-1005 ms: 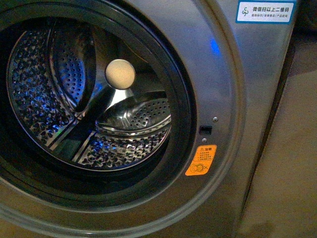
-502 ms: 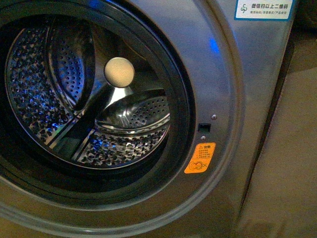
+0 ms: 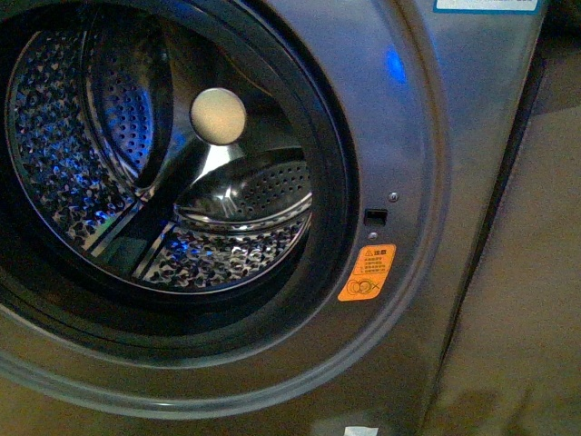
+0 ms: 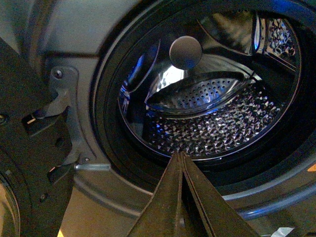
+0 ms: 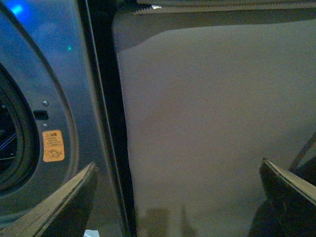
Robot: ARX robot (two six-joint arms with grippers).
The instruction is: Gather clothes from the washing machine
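The grey washing machine [image 3: 399, 118] fills the front view, its round porthole open onto the perforated steel drum [image 3: 82, 173]. The drum looks bare; no dark clothes show in any view. An orange warning sticker [image 3: 368, 272] sits right of the porthole. In the left wrist view my left gripper [image 4: 179, 155] is shut and empty, its tips pointing at the lower rim of the drum mouth [image 4: 207, 128]. In the right wrist view my right gripper [image 5: 178, 170] is open and empty, facing the beige wall right of the machine; the sticker [image 5: 53, 145] shows there too.
The door hinge bracket [image 4: 61, 98] and the black-rimmed door [image 4: 24, 163] stand at the porthole's left side. A beige panel [image 3: 526, 272] stands right of the machine, with a dark gap [image 5: 106, 118] between them. A white label [image 3: 486, 4] is on the machine's top right.
The front view has shifted: the machine's sticker and label have slid slightly up and the drum mouth sits a little higher and closer in the picture.
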